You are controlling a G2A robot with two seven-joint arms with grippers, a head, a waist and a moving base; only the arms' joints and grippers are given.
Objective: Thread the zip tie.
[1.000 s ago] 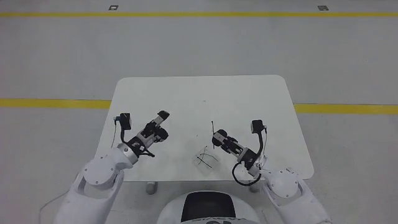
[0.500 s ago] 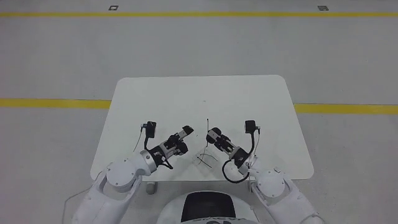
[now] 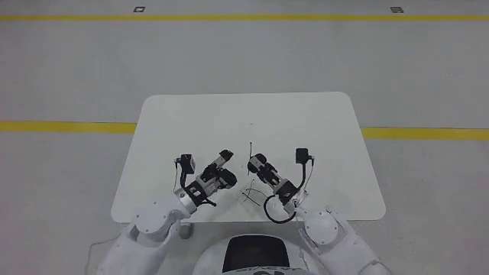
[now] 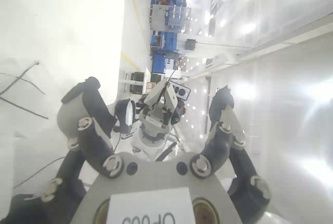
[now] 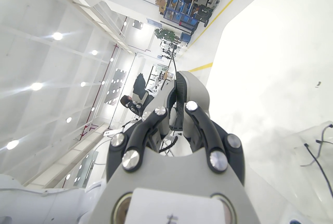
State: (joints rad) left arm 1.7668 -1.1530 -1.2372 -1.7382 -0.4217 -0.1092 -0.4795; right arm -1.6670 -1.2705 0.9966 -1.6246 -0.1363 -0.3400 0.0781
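The left end effector (image 3: 223, 166) is gaping wide and empty just left of centre in the top view, facing the right end effector (image 3: 256, 160). That one is pinching the zip tie (image 3: 250, 150) roughly level above the tabletop (image 3: 306, 122). Threading is apparently not begun, since no loop is showing. Spare ties (image 3: 252, 193) are lying at lower centre.

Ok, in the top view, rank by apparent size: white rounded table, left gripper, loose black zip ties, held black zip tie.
White rounded table
Left gripper
Loose black zip ties
Black zip tie held in the right gripper
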